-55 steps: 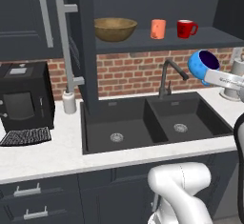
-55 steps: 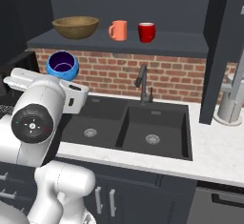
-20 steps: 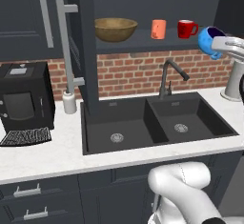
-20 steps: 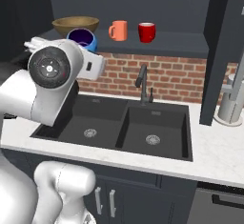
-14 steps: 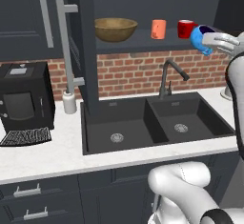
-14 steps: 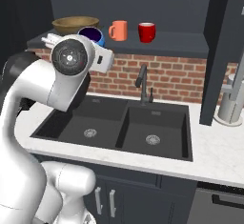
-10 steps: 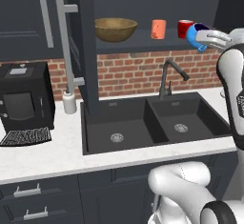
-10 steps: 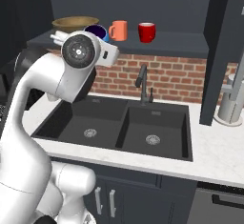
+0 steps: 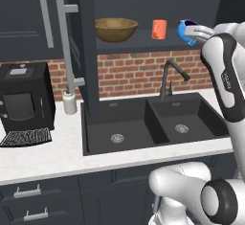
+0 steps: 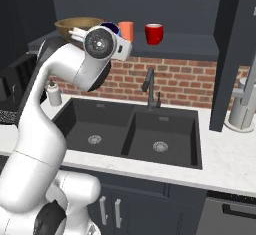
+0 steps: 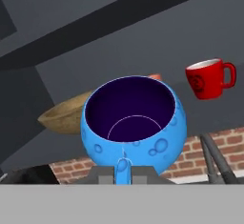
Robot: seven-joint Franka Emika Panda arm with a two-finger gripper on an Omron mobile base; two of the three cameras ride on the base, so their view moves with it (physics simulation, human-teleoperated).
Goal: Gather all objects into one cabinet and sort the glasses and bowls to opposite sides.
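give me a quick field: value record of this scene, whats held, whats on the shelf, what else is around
held: blue mug, gripped at its near rim by the end effector, raised at shelf height
cabinet shelf: wooden bowl, orange cup, red mug
shelf order, right base view: wooden bowl on the left, then orange cup, then red mug
cabinet door: open, silver bar handle
below: double black sink with dark faucet
counter: coffee machine

A glossy white arm (image 10: 45, 124) is seen, built of rounded segments with dark grey circular joint caps (image 10: 100, 42)
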